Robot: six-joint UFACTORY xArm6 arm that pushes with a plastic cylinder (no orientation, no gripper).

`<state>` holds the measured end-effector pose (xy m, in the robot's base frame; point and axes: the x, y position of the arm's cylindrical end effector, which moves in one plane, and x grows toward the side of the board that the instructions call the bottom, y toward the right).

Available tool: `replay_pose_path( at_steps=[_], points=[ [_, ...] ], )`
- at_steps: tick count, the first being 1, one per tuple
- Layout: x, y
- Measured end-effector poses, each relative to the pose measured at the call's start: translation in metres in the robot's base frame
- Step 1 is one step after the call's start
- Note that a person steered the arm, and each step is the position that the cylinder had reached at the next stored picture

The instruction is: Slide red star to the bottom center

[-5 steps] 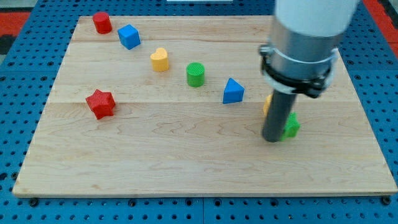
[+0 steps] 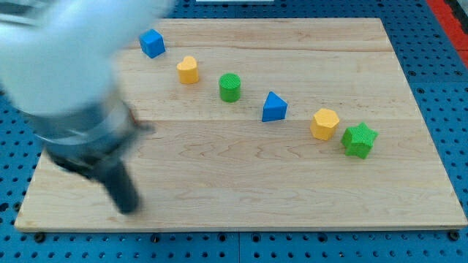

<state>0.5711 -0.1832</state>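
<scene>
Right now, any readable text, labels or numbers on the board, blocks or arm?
None. The wooden board, the blue pegboard around it and the blocks carry no print: blue cube, yellow block, green cylinder, blue triangle, yellow hexagon, green star. The arm is motion-blurred; no marking can be made out there.

one camera looks down at a slant from near the wooden board's (image 2: pixel 241 183) bottom edge.

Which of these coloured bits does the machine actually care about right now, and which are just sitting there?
In the job:
- my tip, blurred, near the board's bottom left
- red star: hidden behind the arm, not visible

Just lying about:
- blue cube
- yellow block
- green cylinder
- blue triangle
- yellow hexagon
- green star
</scene>
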Motion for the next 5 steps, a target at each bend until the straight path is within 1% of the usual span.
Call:
replay_pose_path(
  at_steps=[1, 2, 3, 4, 5],
  points=[
    [-0.067, -0.117],
    [-0.088, -0.112],
    [-0.106, -0.056],
    [-0.125, -0.049],
    [-0.110, -0.009]
  ],
)
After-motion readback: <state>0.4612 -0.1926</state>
